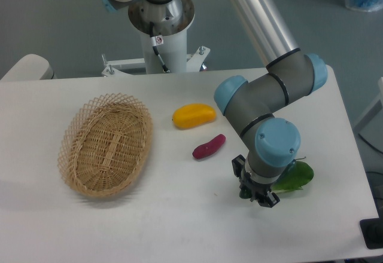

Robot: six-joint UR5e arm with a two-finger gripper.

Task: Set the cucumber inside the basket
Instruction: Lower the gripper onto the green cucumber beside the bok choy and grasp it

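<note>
Near the right edge of the white desk (179, 215), the arm's wrist hangs low with the tool (258, 192) pointing down at the desk surface. Its dark fingers are seen from above and partly hidden by the blue-capped wrist, so I cannot tell whether they are spread or pressed together, or whether they hold anything. Just beside the tool, toward the right edge, a leafy green vegetable (296, 176) lies partly under the wrist. No slim dark green cucumber can be made out; it may be hidden under the arm. At the left side of the desk sits the basket (106, 144), with nothing inside. Between the basket and the arm lie a yellow vegetable (194, 115) and a short purple-red vegetable (209, 146), apart from each other.
</note>
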